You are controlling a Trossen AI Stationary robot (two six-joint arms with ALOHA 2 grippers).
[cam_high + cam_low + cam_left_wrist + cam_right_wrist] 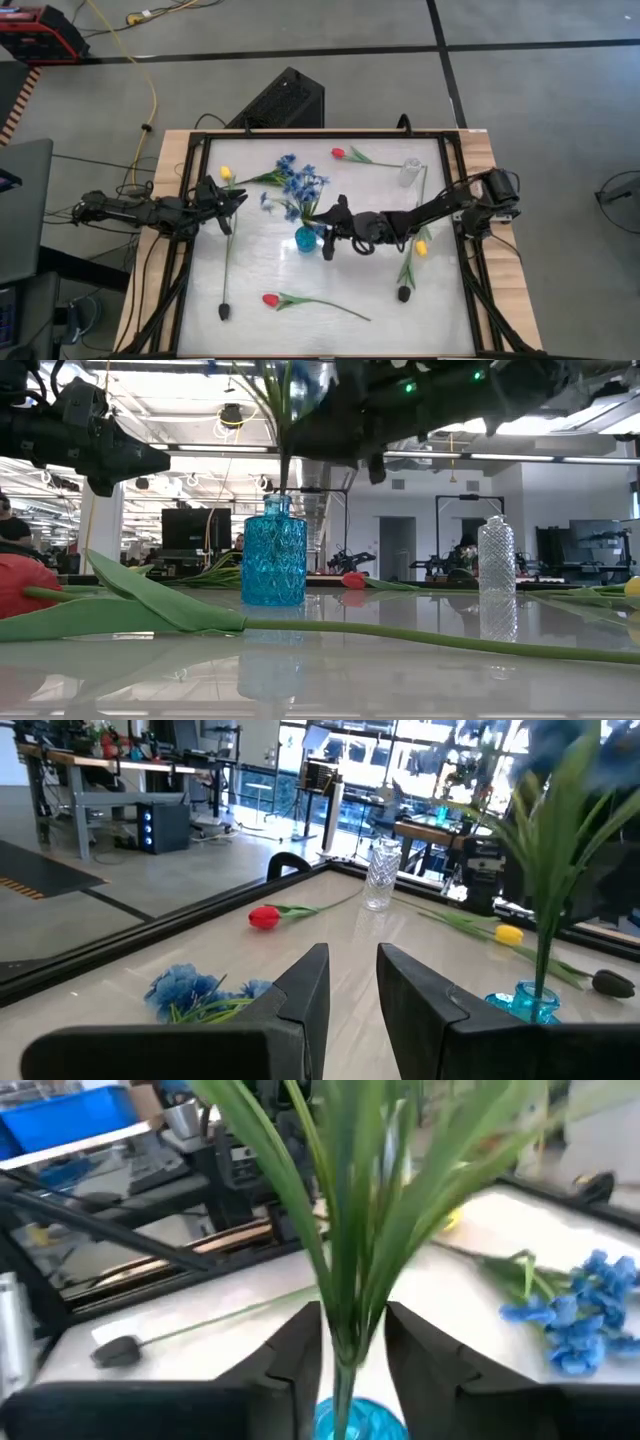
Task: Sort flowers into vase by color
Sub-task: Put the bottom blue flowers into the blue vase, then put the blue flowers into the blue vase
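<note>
My right gripper (345,1355) hangs right over the blue vase (306,240), its fingers (295,1350) parted to either side of the blue spray's (300,186) stem and leaves; I cannot tell whether they touch the stem. That spray stands in the blue vase, its blossoms leaning toward the table's far edge.

My left gripper (352,985) hovers well to the left of the blue vase, fingers spread with a clear gap and nothing between them.

Nearest, in front of the blue vase, a red tulip (270,299) lies flat. To the vase's right lies a yellow tulip (421,248). Beyond my left gripper lie another blue spray (190,992) and a second yellow tulip (226,173). Farthest from the vase, near the back edge, rest another red tulip (338,153) and a clear vase (409,172).
</note>
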